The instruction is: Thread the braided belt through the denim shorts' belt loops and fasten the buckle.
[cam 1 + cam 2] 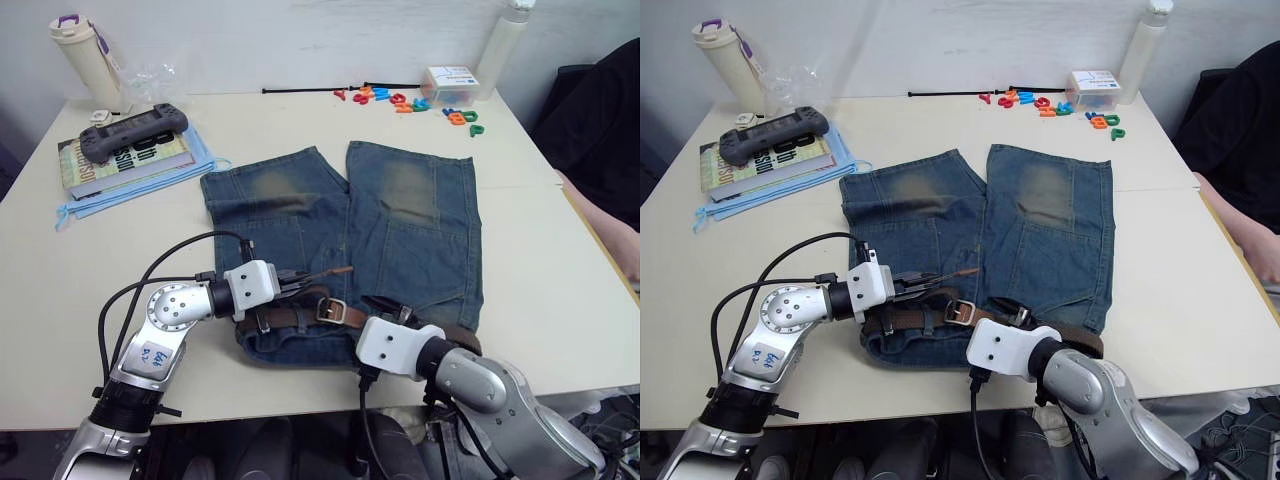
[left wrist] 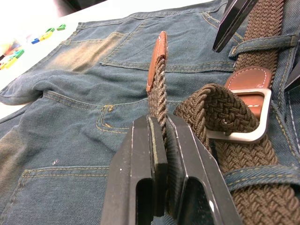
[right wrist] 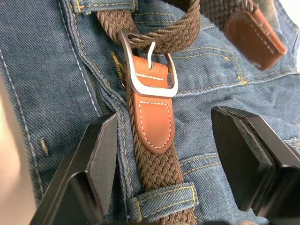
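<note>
The denim shorts (image 1: 400, 230) lie flat on the table, waistband toward me. The braided belt (image 1: 290, 318) runs along the waistband under a belt loop (image 3: 164, 201). Its strap passes through the silver buckle (image 3: 150, 70) and bends up and away. My left gripper (image 2: 164, 124) is shut on the strap just behind the tan leather tip (image 2: 159, 61), holding it a little above the denim. My right gripper (image 3: 164, 124) is open over the waistband, one finger on each side of the tan leather end behind the buckle.
A book with a game controller (image 1: 135, 128) on it lies at the back left, next to a lidded cup (image 1: 85, 55). Coloured letters (image 1: 400, 100), a small box (image 1: 450, 85) and a white bottle (image 1: 510, 40) stand at the back right. A person's arm (image 1: 610, 230) rests at the right edge.
</note>
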{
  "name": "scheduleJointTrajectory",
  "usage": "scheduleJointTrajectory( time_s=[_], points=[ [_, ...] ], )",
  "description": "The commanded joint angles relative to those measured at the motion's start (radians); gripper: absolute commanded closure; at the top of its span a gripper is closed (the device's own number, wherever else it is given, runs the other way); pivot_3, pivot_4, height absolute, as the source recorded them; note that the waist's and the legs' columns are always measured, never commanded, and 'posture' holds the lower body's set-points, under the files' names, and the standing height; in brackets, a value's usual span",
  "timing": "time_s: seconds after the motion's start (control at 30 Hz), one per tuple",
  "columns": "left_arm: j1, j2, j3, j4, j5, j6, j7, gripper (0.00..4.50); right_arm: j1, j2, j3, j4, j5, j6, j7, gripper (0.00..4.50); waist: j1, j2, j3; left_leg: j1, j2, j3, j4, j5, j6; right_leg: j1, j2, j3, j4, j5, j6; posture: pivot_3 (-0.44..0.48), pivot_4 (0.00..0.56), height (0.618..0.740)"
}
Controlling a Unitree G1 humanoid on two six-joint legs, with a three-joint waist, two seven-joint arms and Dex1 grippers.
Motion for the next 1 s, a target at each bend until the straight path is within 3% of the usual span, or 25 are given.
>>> scheduleJointTrajectory(
  time_s=[0.03, 0.2, 0.23, 0.33, 0.47, 0.5, 1.0],
  points=[
    [-0.007, -0.005, 0.009, -0.034, -0.002, -0.015, 0.008, 4.5, -0.012, 0.025, -0.007, -0.065, -0.056, 0.003, 0.0, 1.17, 0.0, 0.0, 0.0, 0.0, 0.0, 0.0, 0.0, 0.0, 0.0, 0.0, 0.0, 0.0, 0.0, 0.0, 0.0, 0.0, 0.15, 0.659],
    [-0.007, -0.011, 0.007, -0.036, -0.001, -0.009, 0.013, 4.5, -0.005, 0.048, 0.0, -0.059, -0.092, 0.006, 0.016, 1.17, 0.0, 0.0, 0.0, 0.0, 0.0, 0.0, 0.0, 0.0, 0.0, 0.0, 0.0, 0.0, 0.0, 0.0, 0.0, 0.0, 0.15, 0.659],
    [-0.007, -0.012, 0.007, -0.036, -0.001, -0.009, 0.014, 4.5, -0.004, 0.052, -0.001, -0.058, -0.099, 0.005, 0.021, 1.4, 0.0, 0.0, 0.0, 0.0, 0.0, 0.0, 0.0, 0.0, 0.0, 0.0, 0.0, 0.0, 0.0, 0.0, 0.0, 0.0, 0.15, 0.659],
    [-0.008, -0.012, 0.005, -0.035, 0.0, -0.009, 0.015, 4.5, 0.0, 0.062, -0.004, -0.056, -0.114, 0.003, 0.034, 2.41, 0.0, 0.0, 0.0, 0.0, 0.0, 0.0, 0.0, 0.0, 0.0, 0.0, 0.0, 0.0, 0.001, 0.0, 0.0, 0.0, 0.15, 0.659],
    [-0.008, -0.012, 0.003, -0.034, 0.002, -0.015, 0.014, 4.5, 0.0, 0.075, -0.005, -0.051, -0.128, 0.004, 0.052, 4.31, 0.0, 0.0, 0.0, 0.0, 0.0, 0.0, 0.0, 0.0, 0.0, 0.0, 0.0, 0.0, 0.001, 0.0, 0.0, 0.0, 0.15, 0.659],
    [-0.009, -0.01, 0.002, -0.033, 0.004, -0.02, 0.012, 4.5, -0.001, 0.079, -0.005, -0.049, -0.131, 0.006, 0.056, 4.47, 0.0, 0.0, 0.0, 0.0, 0.0, 0.0, 0.0, 0.0, 0.0, 0.0, 0.0, 0.0, 0.001, 0.0, 0.0, 0.0, 0.15, 0.659],
    [-0.041, 0.08, 0.052, 0.009, -0.046, -0.031, -0.085, 4.5, 0.004, 0.088, -0.058, -0.086, -0.191, 0.014, 0.104, 4.47, -0.001, 0.0, 0.0, 0.0, 0.0, 0.0, 0.001, 0.0, 0.0, 0.0, 0.0, 0.0, 0.001, 0.0, 0.0, 0.0, 0.15, 0.659]
  ],
)
